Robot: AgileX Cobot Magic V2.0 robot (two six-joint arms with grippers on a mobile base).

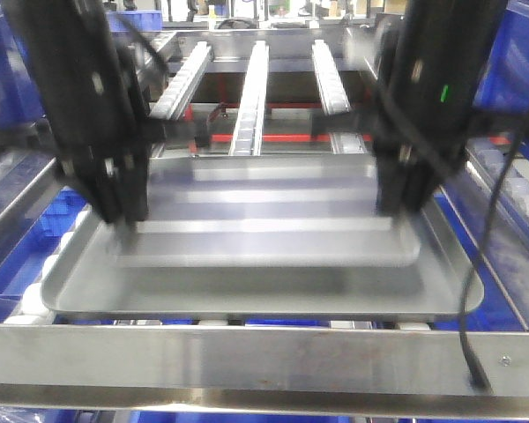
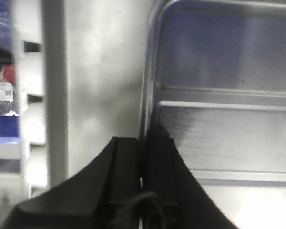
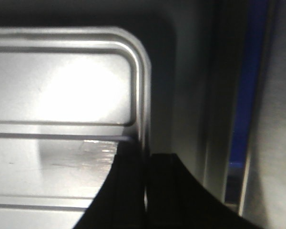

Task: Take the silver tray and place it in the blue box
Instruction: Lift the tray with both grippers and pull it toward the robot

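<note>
Currently we hold the silver tray (image 2: 229,138) by both short rims: left tool (image 2: 142,143) clenched on its left edge, right tool (image 3: 145,155) clenched on its right; roller rails (image 1: 249,97) lie beyond.

Front view: even overhead light, moderate brightness. Heavy motion blur smears both arms (image 1: 93,106) and doubles the silver tray (image 1: 264,286) into a ghosted outline. Pale reflected bands cross its floor.

Left wrist view: soft focus throughout. Washed-out glare on the metal panel (image 2: 100,86) left of the left claw (image 2: 142,143); bluish sheen on the tray above it.

Right wrist view: blown-out white patch on the tray above-left of the right claw (image 3: 145,155); deep shadow above and right of it. Both claws read as black silhouettes.
</note>
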